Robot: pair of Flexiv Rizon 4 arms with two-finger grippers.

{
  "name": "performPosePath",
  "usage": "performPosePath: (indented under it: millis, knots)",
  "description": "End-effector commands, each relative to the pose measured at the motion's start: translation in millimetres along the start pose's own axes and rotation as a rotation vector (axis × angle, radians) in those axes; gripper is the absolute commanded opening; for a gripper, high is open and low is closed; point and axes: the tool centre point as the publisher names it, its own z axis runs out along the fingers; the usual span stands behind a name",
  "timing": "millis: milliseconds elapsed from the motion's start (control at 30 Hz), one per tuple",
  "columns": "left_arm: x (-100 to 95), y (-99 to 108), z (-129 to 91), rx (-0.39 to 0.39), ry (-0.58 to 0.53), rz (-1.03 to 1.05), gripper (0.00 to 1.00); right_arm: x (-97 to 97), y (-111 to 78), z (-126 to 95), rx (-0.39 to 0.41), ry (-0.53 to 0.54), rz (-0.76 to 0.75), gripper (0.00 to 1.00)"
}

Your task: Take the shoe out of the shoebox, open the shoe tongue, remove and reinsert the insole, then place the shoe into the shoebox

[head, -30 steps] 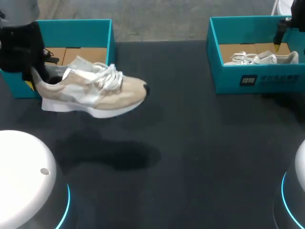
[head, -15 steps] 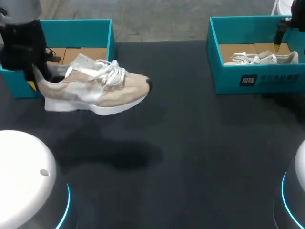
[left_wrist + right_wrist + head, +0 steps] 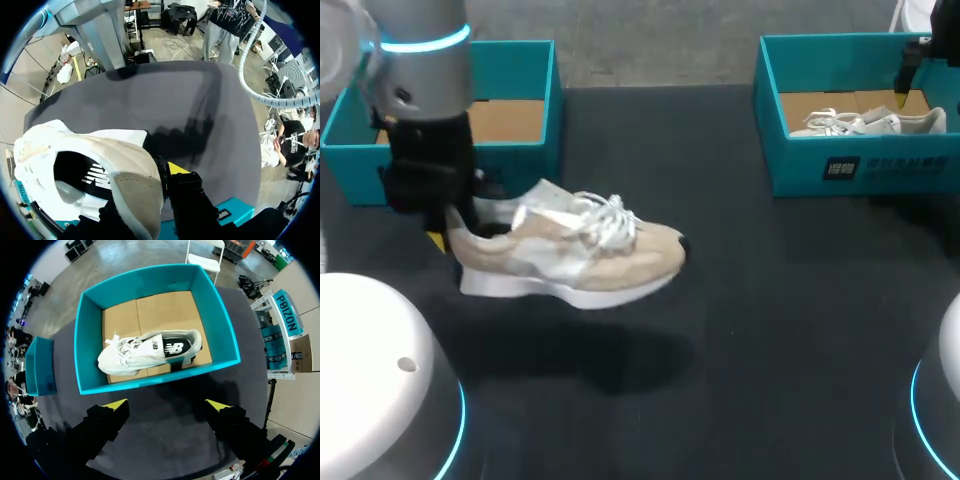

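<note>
A beige and white shoe (image 3: 575,258) with white laces hangs a little above the dark table, toe pointing right, its shadow below it. My left gripper (image 3: 448,232) is shut on the shoe's heel collar (image 3: 131,165). One yellow fingertip (image 3: 175,168) shows outside the heel; the other is hidden inside the shoe. The left teal shoebox (image 3: 535,70) behind it holds only cardboard. My right gripper (image 3: 166,405) stands open, high above the right teal shoebox (image 3: 150,382), where a white shoe (image 3: 145,354) lies.
The right shoebox (image 3: 860,170) sits at the table's far right with the white shoe (image 3: 870,122) inside. White rounded arm bases (image 3: 370,380) fill the near corners. Dark table surface (image 3: 750,300) stretches between the two boxes.
My left arm has carried the beige shoe away from the left box, toward the front and right, and lower over the table. The right arm has not moved.
</note>
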Motion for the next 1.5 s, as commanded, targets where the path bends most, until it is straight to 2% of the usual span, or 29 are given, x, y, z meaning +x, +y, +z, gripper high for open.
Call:
performPosePath:
  millis: [33,200,500,1000,1200,1333,1500]
  knots:
    - [-17.9,2,18,0.006,-0.012,0.045,0.00,0.1,-0.3,0,0.000,-0.002,0.002,1.00]
    - [-36.6,-4,32,-0.011,0.012,0.078,0.00,0.1,-0.3,0,0.000,-0.002,0.002,1.00]
    - [-64.7,-11,47,0.010,0.006,0.060,0.00,0.1,-0.3,0,0.000,-0.002,0.002,1.00]
    - [-64.7,-11,47,0.010,0.006,0.060,0.00,0.1,-0.3,0,0.000,-0.002,0.002,1.00]
    - [-92.1,-10,71,0.032,-0.008,0.043,0.00,0.1,-0.3,0,0.000,-0.002,0.002,1.00]
    - [-107.7,-1,88,0.057,-0.007,0.027,0.00,0.1,-0.3,0,0.000,-0.002,0.002,1.00]
    - [-124.5,9,104,0.046,0.018,-0.011,0.00,0.1,-0.3,0,0.000,-0.002,0.002,1.00]
